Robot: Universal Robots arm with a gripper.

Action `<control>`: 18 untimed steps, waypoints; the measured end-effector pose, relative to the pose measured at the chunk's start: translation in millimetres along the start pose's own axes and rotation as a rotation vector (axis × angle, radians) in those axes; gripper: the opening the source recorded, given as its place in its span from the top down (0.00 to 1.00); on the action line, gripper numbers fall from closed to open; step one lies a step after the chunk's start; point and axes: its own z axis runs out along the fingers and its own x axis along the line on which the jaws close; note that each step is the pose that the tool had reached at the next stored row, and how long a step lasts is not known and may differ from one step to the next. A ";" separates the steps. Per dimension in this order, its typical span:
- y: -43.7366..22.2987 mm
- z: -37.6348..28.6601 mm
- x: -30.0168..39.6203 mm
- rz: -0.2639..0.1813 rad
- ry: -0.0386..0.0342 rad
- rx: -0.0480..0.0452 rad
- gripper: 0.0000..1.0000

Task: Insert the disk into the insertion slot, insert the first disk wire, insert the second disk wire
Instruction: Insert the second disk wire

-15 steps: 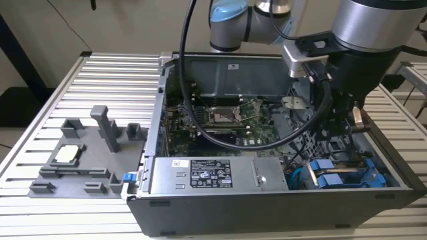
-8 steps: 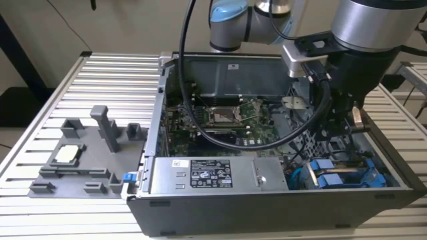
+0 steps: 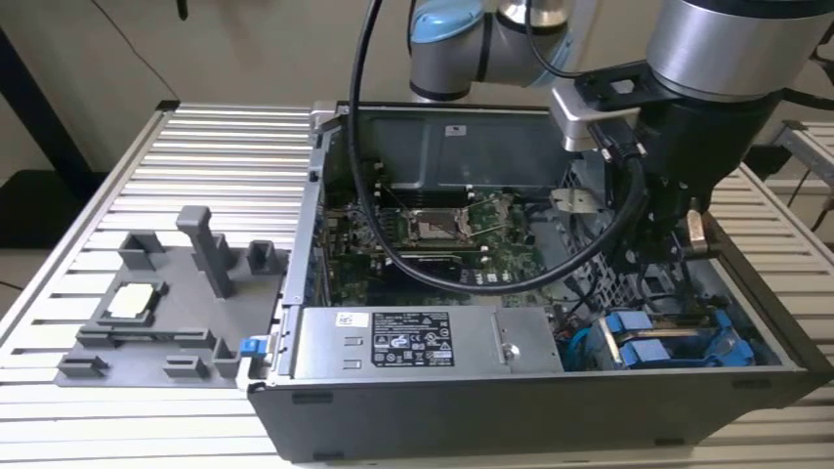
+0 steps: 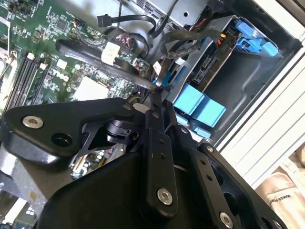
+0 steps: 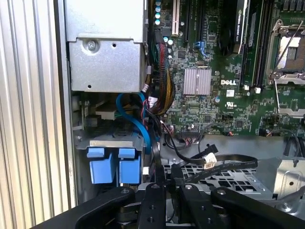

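Surface: ribbed aluminium table point(image 3: 222, 147) carried a black computer case point(image 3: 521, 420).
Arm: silver robot arm point(image 3: 729, 44) reached down into the case's drive corner.
Gripper: black gripper point(image 4: 159, 98) was pinched on a flat black cable point(image 5: 233, 165).
Disk: blue-framed silver-grey hard drive point(image 3: 647, 352) sat in the dark grey sheet-metal slot point(image 4: 252, 86).
Print: white label point(image 3: 410, 350) on the power supply.

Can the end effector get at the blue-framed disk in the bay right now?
Probably, for reach: the end effector is inside the open case, close beside the blue-framed disk, nothing rigid seen between. But it looks shut on a black cable, so not free to grasp.
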 end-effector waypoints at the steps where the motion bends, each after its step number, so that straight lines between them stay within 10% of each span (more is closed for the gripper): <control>1: 0.0 0.0 0.0 0.000 -0.0001 0.0000 0.82; 18: 0.7 -0.1 -0.4 0.000 0.0008 -0.0001 0.83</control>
